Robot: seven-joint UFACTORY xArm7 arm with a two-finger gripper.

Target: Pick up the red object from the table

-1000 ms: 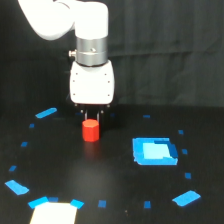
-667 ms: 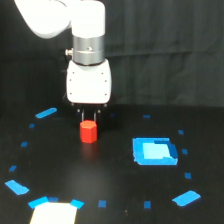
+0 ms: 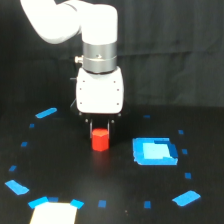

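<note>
A: Red object — where is it?

B: On the black tabletop, near the middle of the exterior view, just to the left of the blue square patch. It stands upright, a stubby faceted block, with its base on the surface.

A: And the pincer?

B: Right above it, hanging from the white body of the arm. The two dark fingers come down on either side of the block's top, one on each side of it.

A: Gripping it?

B: I cannot tell. The fingers are short and dark against a dark background, and whether they press on the block or stand just clear of it does not show.

A: Anything else on the tabletop?

B: Small blue tape marks scattered in a rough ring around the block; a longer blue strip at the view's left, another at the lower right. A white patch with blue corners lies at the bottom left edge, well apart from the block.
</note>
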